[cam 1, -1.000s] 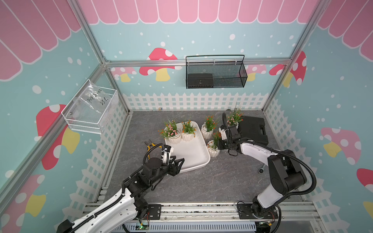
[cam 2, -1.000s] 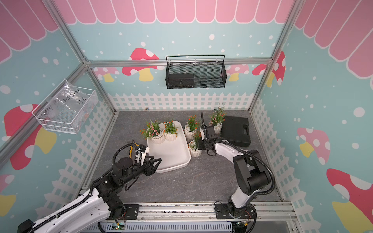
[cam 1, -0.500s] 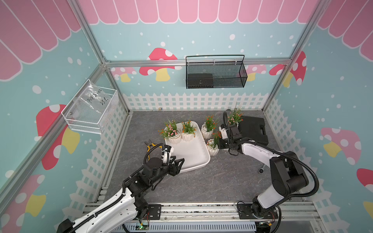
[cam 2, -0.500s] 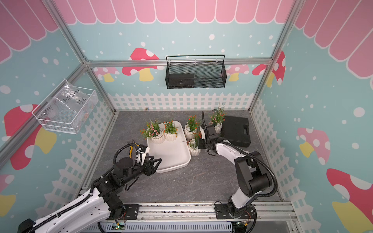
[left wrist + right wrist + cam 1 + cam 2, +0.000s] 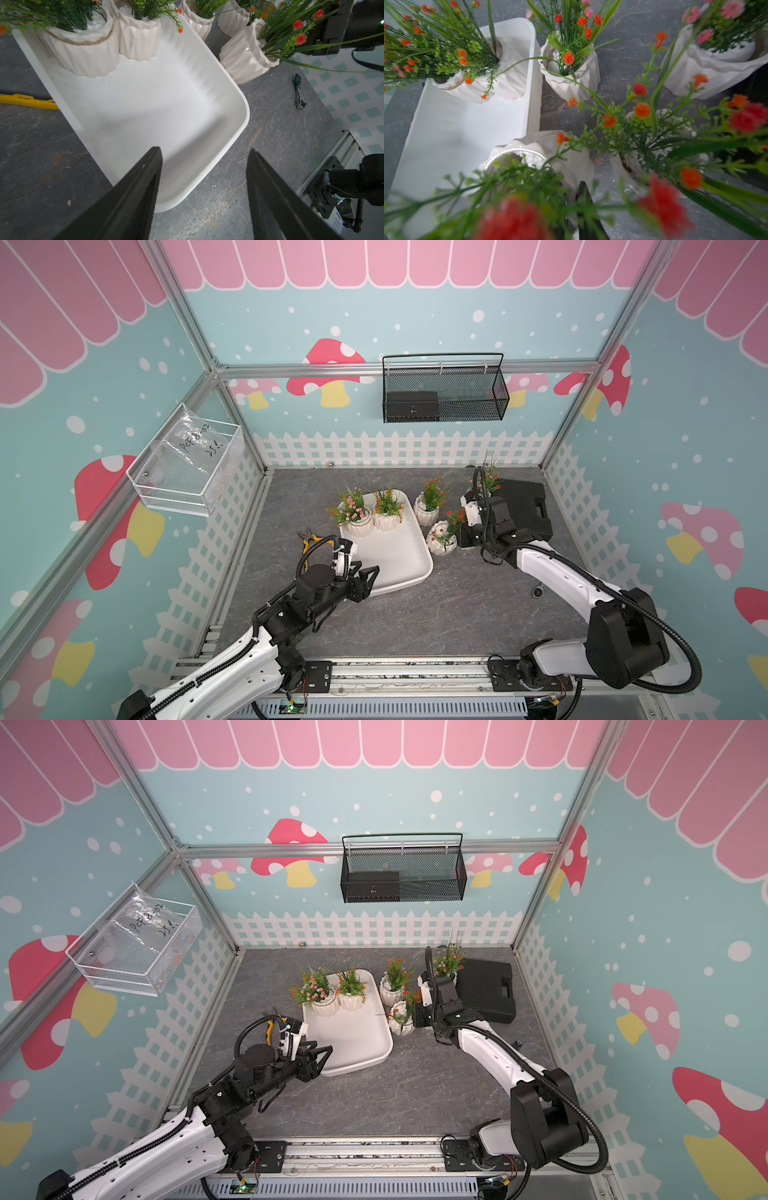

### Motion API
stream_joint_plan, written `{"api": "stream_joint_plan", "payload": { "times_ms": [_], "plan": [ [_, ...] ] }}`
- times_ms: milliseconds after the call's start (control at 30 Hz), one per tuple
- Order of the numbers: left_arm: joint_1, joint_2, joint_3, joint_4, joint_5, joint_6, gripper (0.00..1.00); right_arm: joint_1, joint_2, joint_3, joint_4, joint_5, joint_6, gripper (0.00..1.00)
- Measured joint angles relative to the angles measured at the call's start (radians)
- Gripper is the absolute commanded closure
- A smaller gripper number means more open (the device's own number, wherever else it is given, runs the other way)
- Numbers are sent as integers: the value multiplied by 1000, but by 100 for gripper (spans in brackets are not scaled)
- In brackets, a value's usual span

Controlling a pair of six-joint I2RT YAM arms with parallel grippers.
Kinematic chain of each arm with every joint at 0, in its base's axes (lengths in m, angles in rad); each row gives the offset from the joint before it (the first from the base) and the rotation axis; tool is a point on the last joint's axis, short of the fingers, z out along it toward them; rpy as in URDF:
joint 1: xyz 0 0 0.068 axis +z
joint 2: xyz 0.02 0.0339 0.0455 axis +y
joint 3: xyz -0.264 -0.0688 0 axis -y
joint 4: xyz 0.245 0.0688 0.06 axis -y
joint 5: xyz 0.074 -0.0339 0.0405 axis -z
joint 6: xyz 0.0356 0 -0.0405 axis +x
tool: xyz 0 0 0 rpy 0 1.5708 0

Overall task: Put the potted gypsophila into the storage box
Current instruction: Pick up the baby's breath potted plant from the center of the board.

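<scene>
1. Storage box [image 5: 401, 572] lies mid-table. Two potted gypsophila [image 5: 357, 523] stand upright side by side at its far end.
2. Four more pots sit outside, between the box and a black case [image 5: 525, 506]. An upright pot [image 5: 428, 513] is just beside the rim, a tilted pot [image 5: 245, 54] is nearer the front, a third pot [image 5: 654, 164] is close by, and a pink-flowered pot [image 5: 484, 486] is at the case's corner.
3. Right gripper [image 5: 581, 207] has its jaws pressed together on the tilted pot's sprigs.
4. Left gripper [image 5: 204, 160] hovers over the box's near corner, jaws apart and holding nothing.
5. A wire-mesh basket [image 5: 442, 389] on the back wall holds a dark flat box. A white mesh bin [image 5: 187, 466] on the side wall holds a clear bag.
6. The grey stone-patterned tabletop [image 5: 436, 614] also bears yellow-handled pliers [image 5: 309, 540] and a ratchet [image 5: 299, 92]. The teal walls show mushrooms, a white picket fence and pink scallops.
</scene>
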Motion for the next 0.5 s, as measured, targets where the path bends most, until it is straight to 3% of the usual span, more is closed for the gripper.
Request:
{"api": "stream_joint_plan", "payload": {
  "times_ms": [500],
  "plan": [
    [0,0,0,-2,-50,-14,35,30,-150,-6,-47,-14,-16,100]
  ]
}}
